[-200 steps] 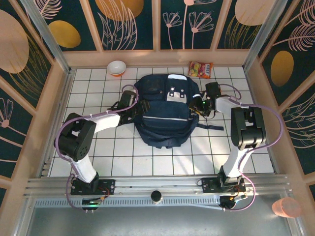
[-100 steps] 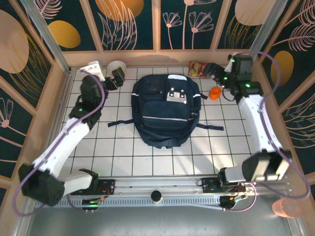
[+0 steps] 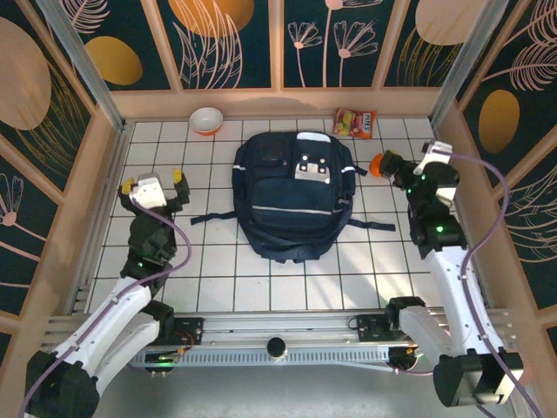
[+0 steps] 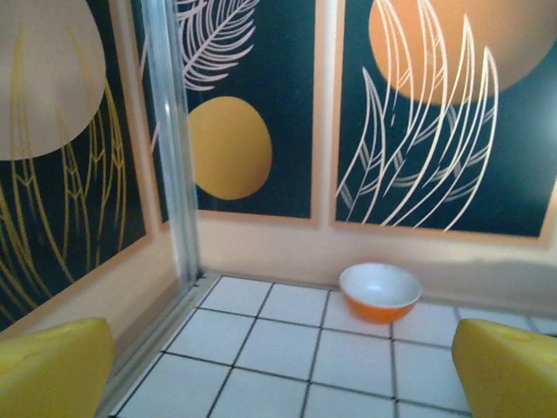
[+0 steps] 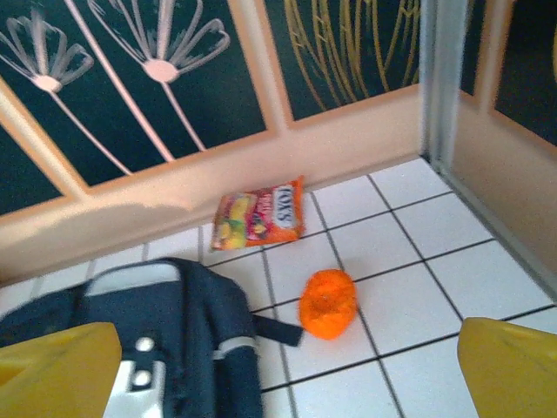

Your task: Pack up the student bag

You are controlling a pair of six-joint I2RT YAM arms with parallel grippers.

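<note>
- Lying flat between the arms, the student bag (image 3: 287, 209) looked soft and floppy.
- Pinching a strap (image 3: 211, 217) or fabric fold seemed wisest.
- Left gripper (image 4: 278, 370) and right gripper (image 5: 283, 370) stood spread, empty.

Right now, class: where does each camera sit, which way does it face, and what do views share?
Top external: overhead behind the bases, looking down on the student bag; left arm and right arm show.
Left wrist: faces the back-left corner and bowl; own yellow fingertips show.
Right wrist: faces the back wall, snack packet, orange lump; own yellow fingertips show.
Shared: bag, in top and right wrist.
</note>
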